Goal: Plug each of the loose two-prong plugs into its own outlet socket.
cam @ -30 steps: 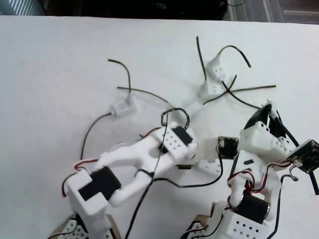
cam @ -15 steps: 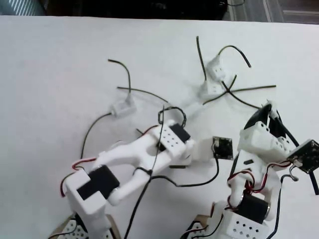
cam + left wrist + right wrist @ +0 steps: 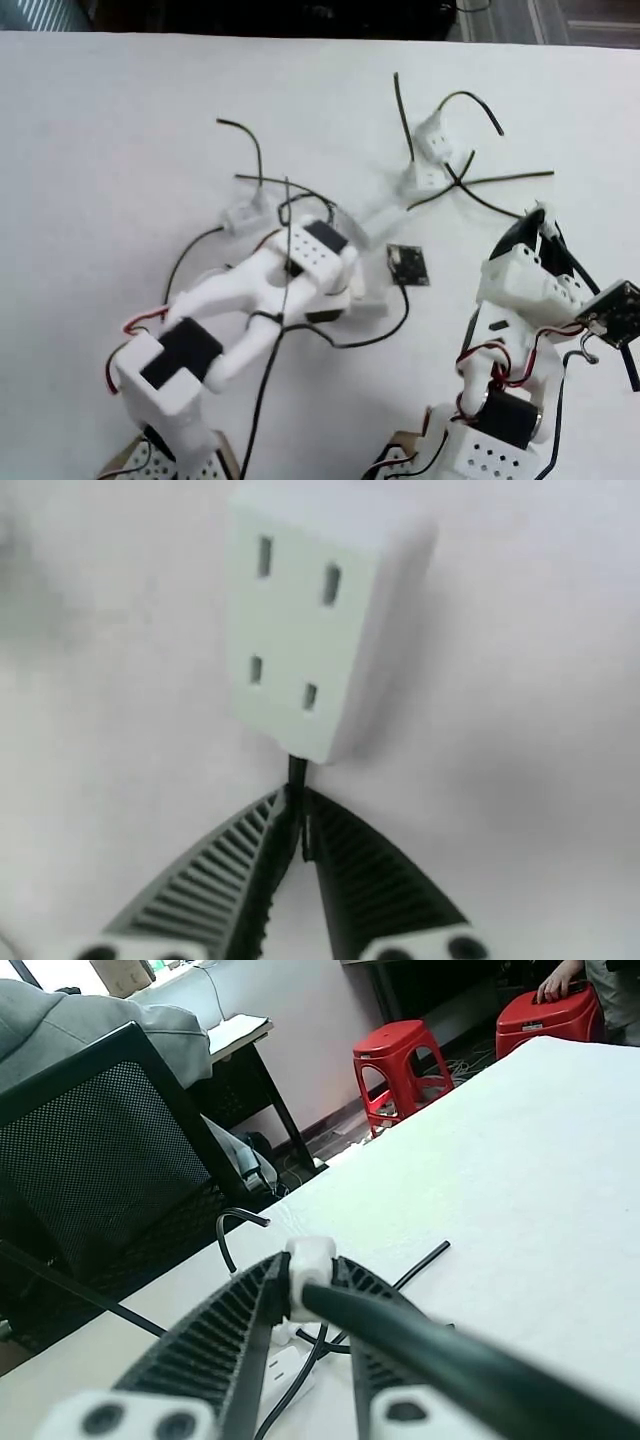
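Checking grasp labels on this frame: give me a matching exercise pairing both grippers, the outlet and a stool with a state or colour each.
Things:
1. left gripper
2. right gripper
3. outlet
4. stool

States:
a. red
b. shut on the white plug
c. slots empty
d. shut on the black cord

Pairs: 1-d, 2-b, 3-c, 4-a

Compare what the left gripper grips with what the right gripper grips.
The left gripper pinches a thin black cord just behind the outlet block; the right gripper clamps a white plug by its body. The outlet block lies on the table, slots up; the plug is held above it. Both grippers are shut.
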